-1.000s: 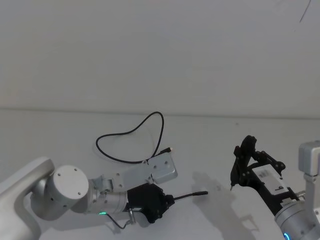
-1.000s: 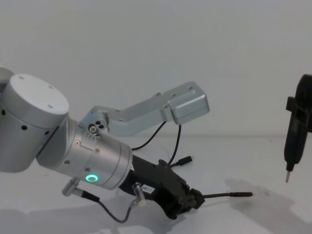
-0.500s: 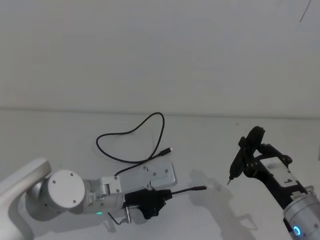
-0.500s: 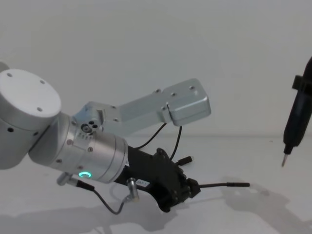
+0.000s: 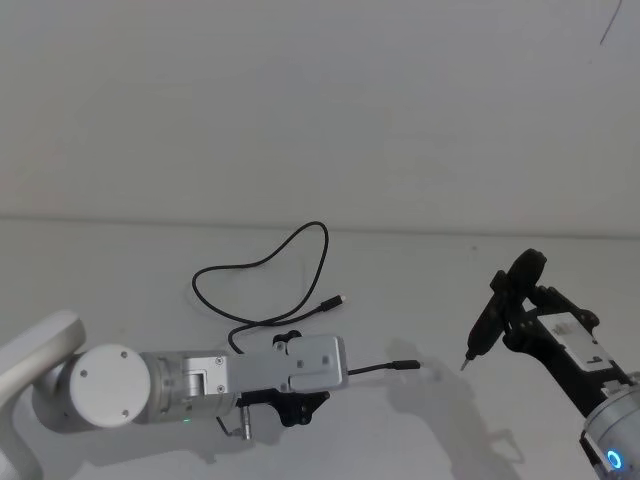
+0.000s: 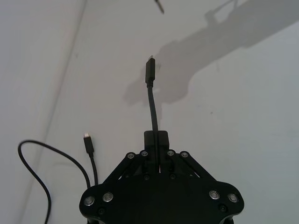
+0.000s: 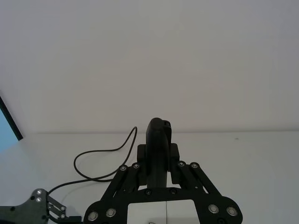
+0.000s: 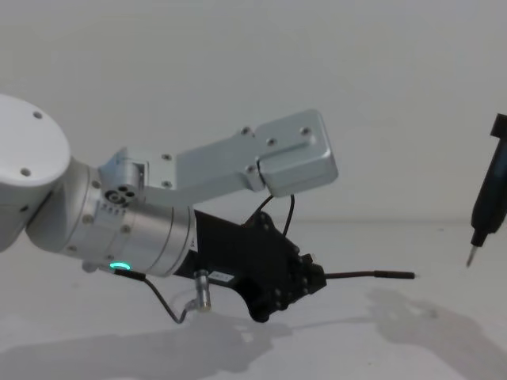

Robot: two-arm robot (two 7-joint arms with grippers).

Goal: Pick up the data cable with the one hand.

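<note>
Having been partly raised, the data cable is clamped in the left gripper; a tool is held by the right gripper at 4 o'clock.

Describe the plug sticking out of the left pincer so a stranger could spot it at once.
On the white table, find the left pincer, black, shut on the data cable. The plug juts out beyond it toward the robot's right. Unlike the other plug, lying flat beside the cable's loop, this one hangs above the table.
</note>
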